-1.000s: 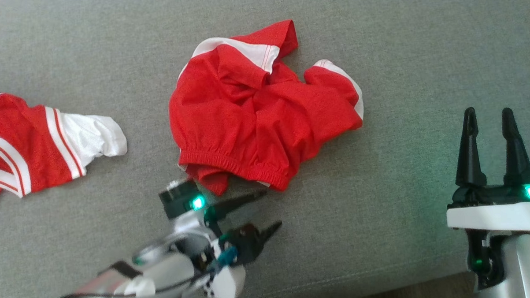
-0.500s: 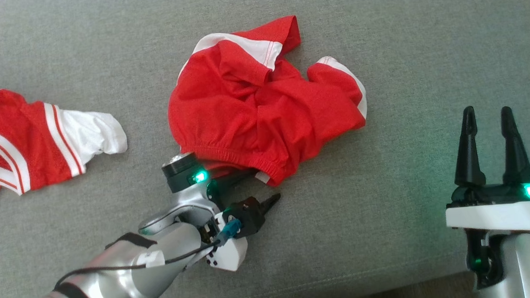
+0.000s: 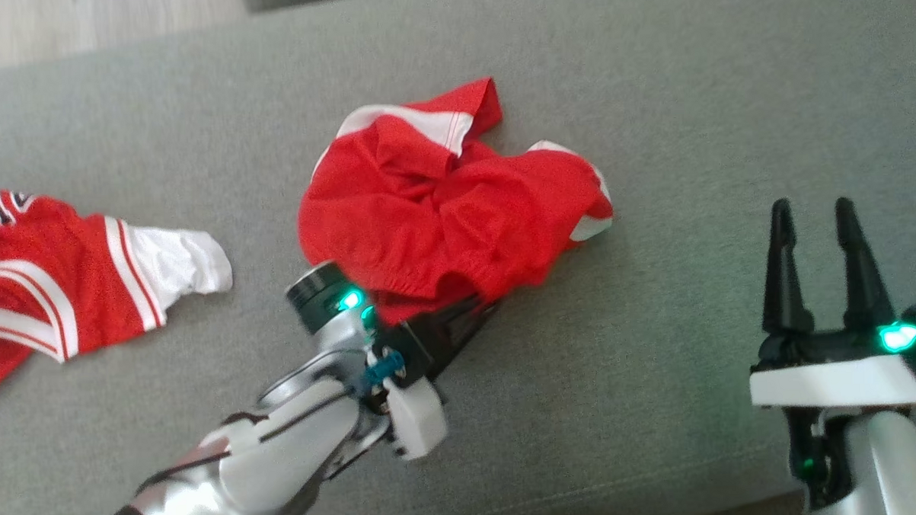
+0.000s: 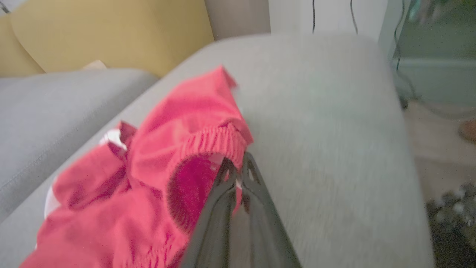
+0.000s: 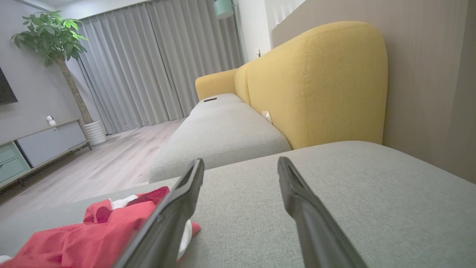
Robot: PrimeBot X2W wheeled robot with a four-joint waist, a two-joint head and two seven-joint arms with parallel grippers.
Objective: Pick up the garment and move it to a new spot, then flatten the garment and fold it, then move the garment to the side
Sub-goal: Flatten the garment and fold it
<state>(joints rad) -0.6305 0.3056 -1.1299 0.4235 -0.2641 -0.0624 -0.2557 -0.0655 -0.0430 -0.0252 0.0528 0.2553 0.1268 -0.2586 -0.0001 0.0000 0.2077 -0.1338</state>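
At the near edge of the red shorts (image 3: 441, 212), left gripper (image 3: 484, 308) is pinched on the elastic waistband (image 4: 214, 141). Wrist view has both dark fingers (image 4: 208, 227) pressed together with red fabric between the tips, so that's a grip, not a hover. Right gripper (image 3: 813, 208) sits well right of the shorts and nearer the robot, jaws spread wide, nothing between them, tips pointing out over bare cushion. My read on the step: pick-up, first leg of the task, nothing flattened or folded yet. The shorts lie crumpled mid-cushion. Can't tell if the pinched edge is off the surface. Next move probably calls for a lift high enough that the trailing legs clear the cushion, then a carry to a bare patch. A single-point hold means the rest will hang and swing, so go slow, and expect to need the right gripper for the spread. Materials: shorts look like thin, limp sports knit, red with white side panels (image 3: 423, 121), a gathered ribbed waistband, and legs bunched in soft folds. They should drape, not hold shape. The cushion (image 3: 689, 112) is a flat, coarse grey weave, likely some drag on the fabric. Left of the shorts, well apart, is a red-and-white striped jersey (image 3: 63, 286), not the target, keep off it. Beyond the shorts is a rounded yellow backrest (image 5: 316, 82), padded, with stitched seams.
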